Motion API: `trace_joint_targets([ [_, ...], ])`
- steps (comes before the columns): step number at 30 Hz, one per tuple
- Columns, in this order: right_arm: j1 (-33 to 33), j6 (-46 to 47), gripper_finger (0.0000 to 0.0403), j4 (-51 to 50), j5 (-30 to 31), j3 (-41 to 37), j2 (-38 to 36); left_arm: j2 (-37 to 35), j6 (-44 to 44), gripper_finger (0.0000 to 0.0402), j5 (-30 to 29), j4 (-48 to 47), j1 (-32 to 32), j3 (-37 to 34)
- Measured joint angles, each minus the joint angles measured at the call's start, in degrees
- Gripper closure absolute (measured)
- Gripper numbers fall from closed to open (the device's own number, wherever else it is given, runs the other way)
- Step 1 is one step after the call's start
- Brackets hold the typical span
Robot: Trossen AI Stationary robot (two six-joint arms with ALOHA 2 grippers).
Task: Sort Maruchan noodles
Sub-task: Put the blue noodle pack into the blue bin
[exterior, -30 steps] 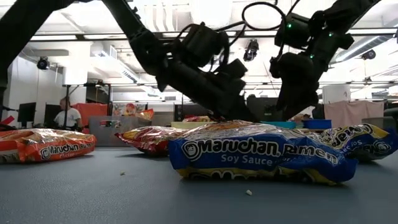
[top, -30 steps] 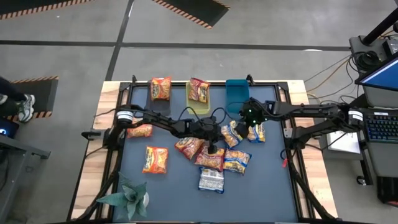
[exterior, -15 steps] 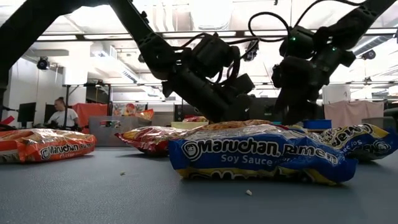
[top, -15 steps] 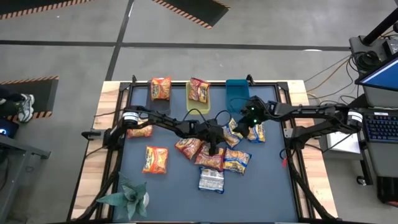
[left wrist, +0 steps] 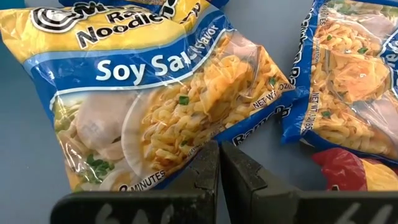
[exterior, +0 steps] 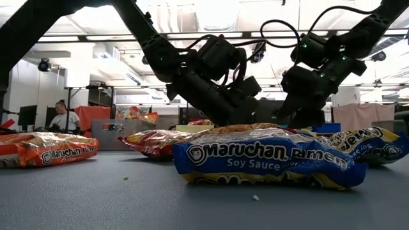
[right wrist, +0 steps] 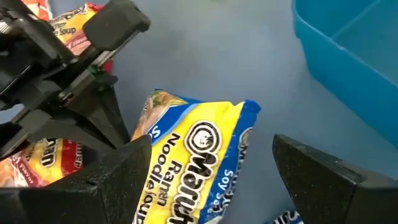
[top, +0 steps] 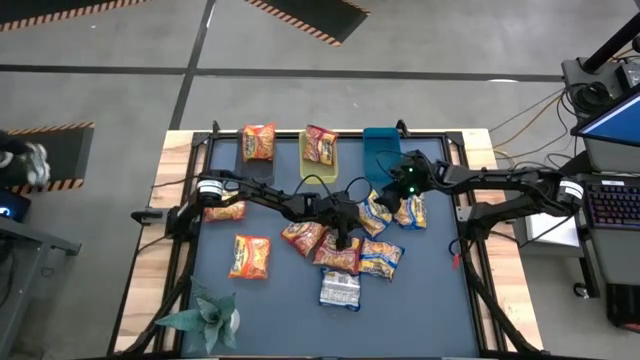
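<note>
Blue-and-yellow noodle packets (top: pixel 380 235) lay heaped with red ones (top: pixel 338 255) mid-table, orange ones (top: pixel 250 256) toward the left edge. The left gripper (left wrist: pixel 219 163), clenched on nothing, hung over the heap; the right gripper (right wrist: pixel 208 171) gaped above a packet beside the blue bin (top: pixel 381 152).

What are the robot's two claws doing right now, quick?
Left gripper: closed, holding nothing, just above a blue-and-yellow noodle packet.
Right gripper: open, empty, over the same blue-and-yellow packet.
</note>
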Motion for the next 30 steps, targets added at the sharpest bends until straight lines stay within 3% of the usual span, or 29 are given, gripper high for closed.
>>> trace_joint_targets([
  [6, 0.0, 1.8, 0.0090, 5.4, -0.4, -2.5, 1.0, 0.1, 0.0, 0.0401, 0.0, 0.2, 0.0, 0.0],
  [10, 0.3, 2.6, 0.0098, 11.0, -0.1, -3.7, 5.4, 0.1, 0.0, 0.0401, 0.0, 0.2, 0.0, -0.1],
  [16, 1.0, 2.9, 0.0102, 22.7, -7.6, -3.5, 12.2, 0.1, 0.0, 0.0401, 0.0, 0.2, 0.0, -0.1],
  [30, 1.0, 4.8, 0.0111, 23.3, -11.2, -2.1, 17.9, 0.1, 0.2, 0.0401, -0.1, 0.3, 0.0, -0.1],
])
